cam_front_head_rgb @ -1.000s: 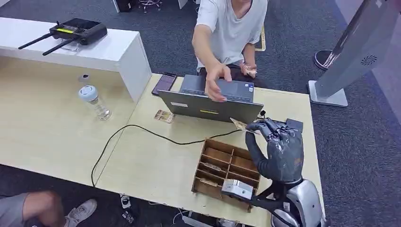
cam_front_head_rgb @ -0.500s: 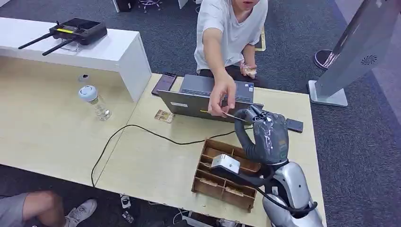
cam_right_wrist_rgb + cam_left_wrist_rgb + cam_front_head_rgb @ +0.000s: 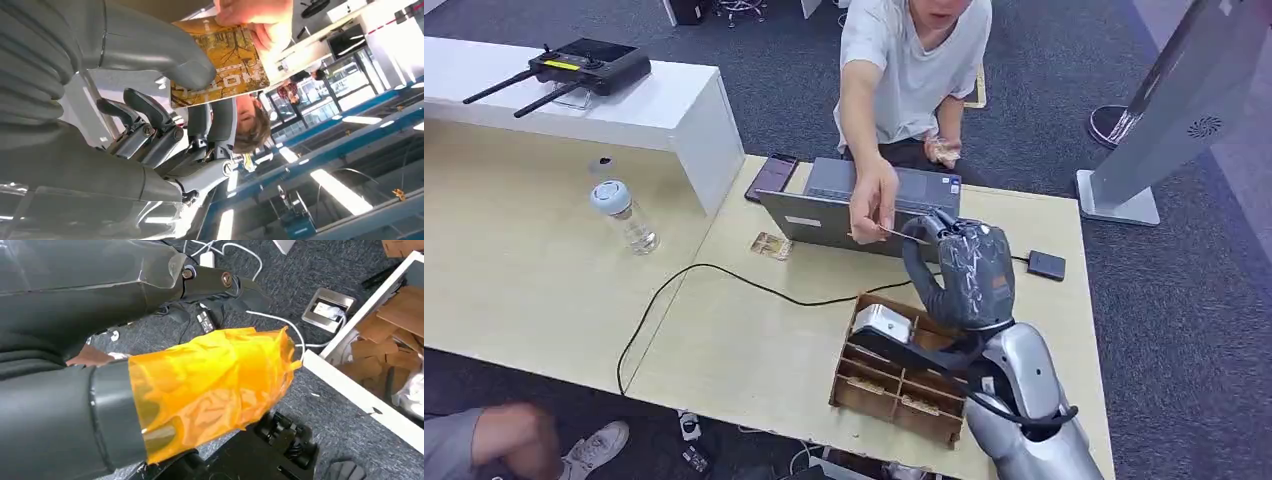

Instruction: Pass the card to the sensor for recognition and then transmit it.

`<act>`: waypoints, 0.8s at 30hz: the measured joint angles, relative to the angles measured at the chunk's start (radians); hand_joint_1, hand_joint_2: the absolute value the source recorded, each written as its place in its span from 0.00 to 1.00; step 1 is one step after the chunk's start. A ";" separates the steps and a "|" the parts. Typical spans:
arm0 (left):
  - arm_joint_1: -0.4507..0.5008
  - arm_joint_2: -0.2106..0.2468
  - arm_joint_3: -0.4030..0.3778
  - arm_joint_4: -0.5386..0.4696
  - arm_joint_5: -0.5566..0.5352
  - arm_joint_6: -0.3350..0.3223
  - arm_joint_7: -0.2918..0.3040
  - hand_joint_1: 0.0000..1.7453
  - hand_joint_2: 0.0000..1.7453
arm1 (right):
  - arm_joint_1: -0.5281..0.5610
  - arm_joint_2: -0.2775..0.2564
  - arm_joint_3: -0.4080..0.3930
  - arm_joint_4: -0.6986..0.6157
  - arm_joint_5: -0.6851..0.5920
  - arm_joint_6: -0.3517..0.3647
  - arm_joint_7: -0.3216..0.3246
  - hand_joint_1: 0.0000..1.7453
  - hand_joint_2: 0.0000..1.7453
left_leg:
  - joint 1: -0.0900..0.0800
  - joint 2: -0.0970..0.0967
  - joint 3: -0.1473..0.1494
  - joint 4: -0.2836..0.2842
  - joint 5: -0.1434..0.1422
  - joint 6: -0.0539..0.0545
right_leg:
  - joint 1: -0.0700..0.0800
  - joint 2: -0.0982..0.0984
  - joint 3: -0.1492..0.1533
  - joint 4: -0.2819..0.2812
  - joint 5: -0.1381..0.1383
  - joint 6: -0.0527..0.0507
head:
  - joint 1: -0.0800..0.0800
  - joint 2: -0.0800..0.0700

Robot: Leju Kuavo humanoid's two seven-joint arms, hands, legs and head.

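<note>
My right hand [image 3: 964, 270] is raised over the table in front of the laptop [image 3: 824, 222] and holds a thin card [image 3: 896, 235]. In the right wrist view my thumb [image 3: 160, 50] presses the yellow-brown printed card [image 3: 220, 65] against my fingers. A person's hand [image 3: 872, 205] reaches across the laptop and pinches the card's far end, their fingers [image 3: 255, 15] on its edge. A small black sensor pad [image 3: 1046, 265] lies on the table to the right of my hand. My left hand [image 3: 190, 375] hangs over the carpet, thumb wrapped in orange film, holding nothing.
A wooden divided box [image 3: 874, 365] sits under my right forearm near the table's front edge. A black cable [image 3: 724, 272] crosses the table. Another card [image 3: 771, 245], a dark phone [image 3: 772, 176] and a bottle [image 3: 627, 215] lie to the left.
My right hand has carried the card leftward and towards the person. The person's hand came down over the laptop and took hold of the card's far end.
</note>
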 joint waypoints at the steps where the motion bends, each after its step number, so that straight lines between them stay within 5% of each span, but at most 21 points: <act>1: 0.000 0.000 0.000 0.001 0.000 0.000 0.000 0.00 0.00 | 0.000 0.001 0.001 0.001 0.000 0.001 0.002 0.00 1.00 | 0.000 0.000 0.000 0.000 0.000 0.000 | 0.000 0.000 0.000 0.000 0.000 0.000 | 0.000 0.000; 3: 0.000 0.000 0.000 0.002 0.000 0.000 0.000 0.00 0.00 | 0.000 0.001 0.003 0.003 0.000 0.002 0.002 0.00 1.00 | 0.000 0.000 0.000 0.000 0.000 0.000 | 0.000 0.000 0.000 0.000 0.000 0.000 | 0.000 0.000; 4: 0.000 0.000 0.000 0.003 0.000 0.000 0.000 0.00 0.00 | 0.000 0.001 0.004 0.004 0.000 0.002 0.002 0.00 0.00 | 0.000 0.000 0.000 0.000 0.000 0.000 | 0.000 0.000 0.000 0.000 0.000 0.000 | 0.000 0.000; 15: 0.011 0.001 0.000 0.003 0.003 0.005 0.002 0.00 0.00 | 0.042 0.001 0.005 -0.082 -0.120 -0.010 -0.053 0.00 0.00 | 0.000 0.000 0.000 0.000 0.000 0.000 | 0.000 0.000 0.000 0.000 0.000 0.000 | 0.000 0.000; 24: 0.051 0.012 0.000 -0.011 0.020 0.021 0.029 0.00 0.00 | 0.144 -0.001 -0.023 -0.245 -0.522 0.128 -0.213 0.00 0.00 | 0.000 0.000 0.000 0.000 0.000 0.000 | 0.000 0.000 -0.001 0.000 0.000 0.000 | 0.000 0.000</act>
